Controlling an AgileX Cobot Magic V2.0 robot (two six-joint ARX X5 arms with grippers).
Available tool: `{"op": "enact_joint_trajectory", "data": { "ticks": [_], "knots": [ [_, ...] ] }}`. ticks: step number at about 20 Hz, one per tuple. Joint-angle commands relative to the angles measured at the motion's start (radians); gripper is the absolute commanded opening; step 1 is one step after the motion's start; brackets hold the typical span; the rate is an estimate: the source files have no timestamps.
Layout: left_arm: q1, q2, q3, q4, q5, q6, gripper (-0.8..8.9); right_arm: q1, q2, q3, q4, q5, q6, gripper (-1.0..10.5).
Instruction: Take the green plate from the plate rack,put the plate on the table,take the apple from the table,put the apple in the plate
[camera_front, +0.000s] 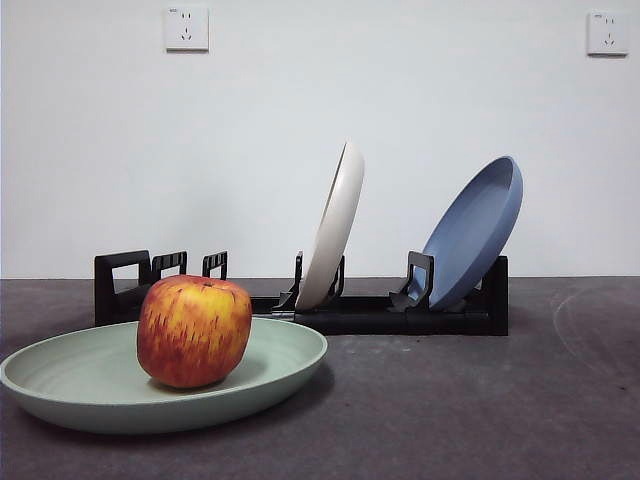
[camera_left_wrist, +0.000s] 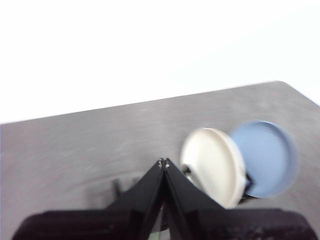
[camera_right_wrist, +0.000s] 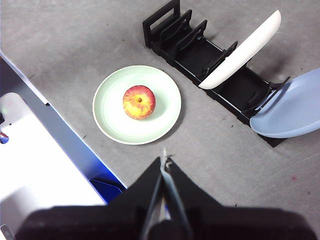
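White wall with two sockets is seen behind the table (camera_front: 480, 420), a dark grey mottled surface on which everything stands. With the plate rack (camera_front: 400, 315) taken as the landmark, the green plate (camera_front: 90, 385) is found lying flat on the table just in front of the rack's handle end, and the apple (camera_front: 194, 331) is seated upright near the plate's middle. A cream plate (camera_front: 335, 225) and a blue plate (camera_front: 475, 230) are held leaning in the rack's slots.

The apple is judged firm, fairly heavy for its size, smooth-skinned and liable to roll or bruise; it would best be taken across its widest part, from above. The green plate is judged stiff and light, best gripped by its raised rim.

The task appears complete as things lie. The left gripper (camera_left_wrist: 164, 162) is held high above the rack, its jaws pressed together on nothing. The right gripper (camera_right_wrist: 164, 161) is held high, on the plate's side of the rack and well apart from the apple, its jaws likewise closed and empty.
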Motion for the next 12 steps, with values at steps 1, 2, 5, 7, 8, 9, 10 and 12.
{"op": "enact_joint_trajectory", "data": {
  "ticks": [1, 2, 5, 7, 8, 9, 10, 12],
  "knots": [
    [0.099, -0.080, -0.127, 0.064, 0.042, -0.005, -0.03, 0.000, -0.001, -0.009, -0.024, 0.001, 0.005, 0.0],
    [0.121, -0.137, -0.226, 0.143, 0.051, -0.004, -0.03, 0.000, -0.001, -0.009, -0.024, 0.001, 0.005, 0.0],
    [0.169, -0.337, -0.594, 0.455, 0.056, -0.004, -0.03, 0.000, -0.001, -0.009, -0.024, 0.001, 0.005, 0.0],
    [0.194, -0.464, -0.833, 0.640, 0.081, -0.014, -0.03, 0.000, -0.001, -0.009, -0.024, 0.001, 0.005, 0.0],
    [0.201, -0.515, -0.930, 0.710, 0.100, -0.021, -0.03, 0.000, -0.001, -0.009, -0.024, 0.001, 0.005, 0.0],
    [0.210, -0.576, -1.038, 0.786, 0.120, -0.021, -0.03, 0.000, -0.001, -0.009, -0.024, 0.001, 0.005, 0.0],
    [0.218, -0.626, -1.126, 0.843, 0.129, -0.021, -0.03, 0.000, -0.001, -0.009, -0.024, 0.001, 0.005, 0.0],
    [0.227, -0.720, -1.271, 0.894, 0.124, -0.020, -0.03, 0.000, -0.001, -0.009, -0.024, 0.001, 0.005, 0.0]
  ]
}}
